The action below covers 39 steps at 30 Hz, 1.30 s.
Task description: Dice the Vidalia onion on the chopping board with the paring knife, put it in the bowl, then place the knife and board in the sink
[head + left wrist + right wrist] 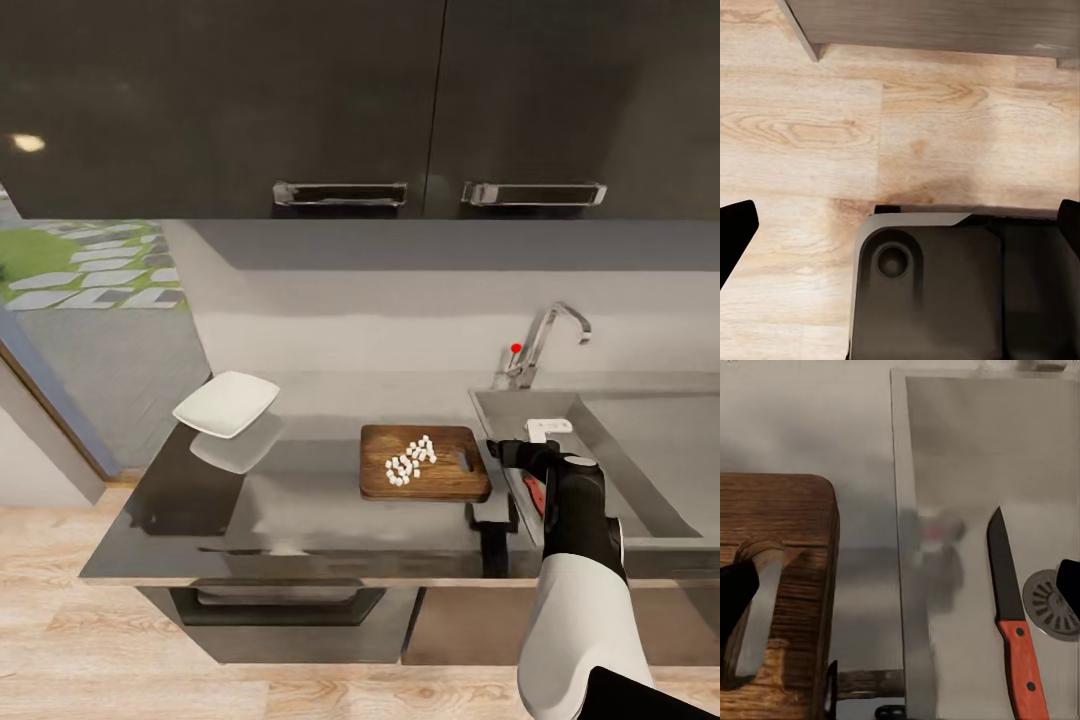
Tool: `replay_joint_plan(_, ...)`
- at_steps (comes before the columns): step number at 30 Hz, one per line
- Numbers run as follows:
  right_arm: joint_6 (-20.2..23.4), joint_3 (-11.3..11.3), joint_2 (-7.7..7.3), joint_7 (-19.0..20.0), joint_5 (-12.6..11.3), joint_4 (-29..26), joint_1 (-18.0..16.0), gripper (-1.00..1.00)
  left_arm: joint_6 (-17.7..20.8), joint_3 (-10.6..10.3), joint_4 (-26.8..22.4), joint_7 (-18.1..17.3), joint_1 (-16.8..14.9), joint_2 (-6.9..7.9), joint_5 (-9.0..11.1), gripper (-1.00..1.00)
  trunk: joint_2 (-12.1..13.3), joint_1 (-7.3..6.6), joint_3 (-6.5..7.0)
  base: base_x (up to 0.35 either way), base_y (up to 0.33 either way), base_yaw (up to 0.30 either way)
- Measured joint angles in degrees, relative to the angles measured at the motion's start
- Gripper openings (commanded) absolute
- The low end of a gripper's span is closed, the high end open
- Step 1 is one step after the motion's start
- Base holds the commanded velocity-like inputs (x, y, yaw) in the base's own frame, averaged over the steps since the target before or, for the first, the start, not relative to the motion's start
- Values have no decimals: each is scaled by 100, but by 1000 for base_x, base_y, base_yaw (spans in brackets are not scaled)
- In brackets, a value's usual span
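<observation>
Grained wooden chopping board (425, 463), glossy reflective countertop (300, 520), matte grey sink (640, 450), chrome faucet (545, 340).

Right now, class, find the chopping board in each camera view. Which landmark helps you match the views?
Head view: chopping board on the countertop, mid-picture, diced onion on it, left of the sink.
Left wrist view: not in it; wood floor there.
Right wrist view: chopping board at the left edge.
Shared landmark: the sink, holding the paring knife.
</observation>
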Motion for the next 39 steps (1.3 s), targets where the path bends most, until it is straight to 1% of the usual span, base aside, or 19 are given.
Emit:
replay_joint_plan(10,-6,8,0,-9,0,136,0,100,0,0,-3,0,0,0,1,100,0,2,-82,15,-11,0)
replay_joint_plan(27,-10,10,-1,-9,0,174,0,100,0,-6,3,0,0,1,0,100,0,1,-235,0,12,0)
replay_joint_plan(39,-10,10,-1,-9,0,174,0,100,0,-3,5,0,0,6,1,100,0,1,-249,0,42,0)
